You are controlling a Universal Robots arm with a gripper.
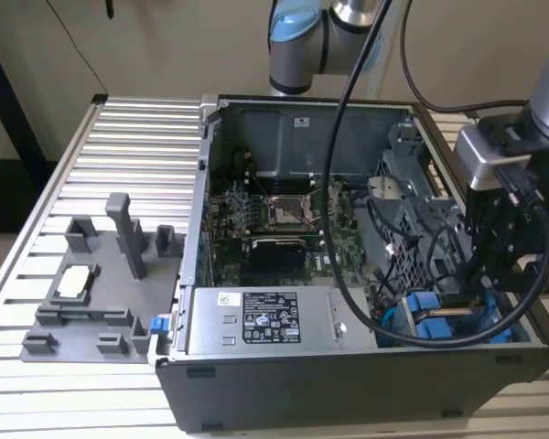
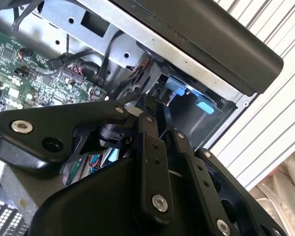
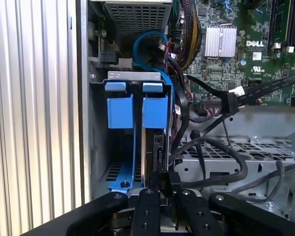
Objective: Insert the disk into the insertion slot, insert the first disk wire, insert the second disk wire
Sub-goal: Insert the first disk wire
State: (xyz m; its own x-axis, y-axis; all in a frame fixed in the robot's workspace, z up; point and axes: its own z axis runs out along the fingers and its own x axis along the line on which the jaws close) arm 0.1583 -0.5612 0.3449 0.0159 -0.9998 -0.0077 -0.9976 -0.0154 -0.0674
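Pinching a small black plug [image 3: 164, 178] between narrow fingers [image 3: 147, 199], the hand [image 3: 163, 191] hangs right at the rear edge of the disk [image 3: 155, 112]. The disk sits inside the slot [image 3: 101, 147], in the case's [image 1: 348, 389] near corner on the exterior view's right. It stands on edge. Its long axis runs straight from the hand to its blue front, which faces away from the hand. A second blue carrier [image 3: 120, 110] stands just beside it, on the side toward the case wall. On the motherboard [image 3: 226, 59] side, black cables [image 3: 206, 147] crowd close against the disk and hand, leaving little room. A blue cable [image 3: 150, 42] loops beyond the fronts. The ribbed table [image 1: 119, 165] lies outside the wall.
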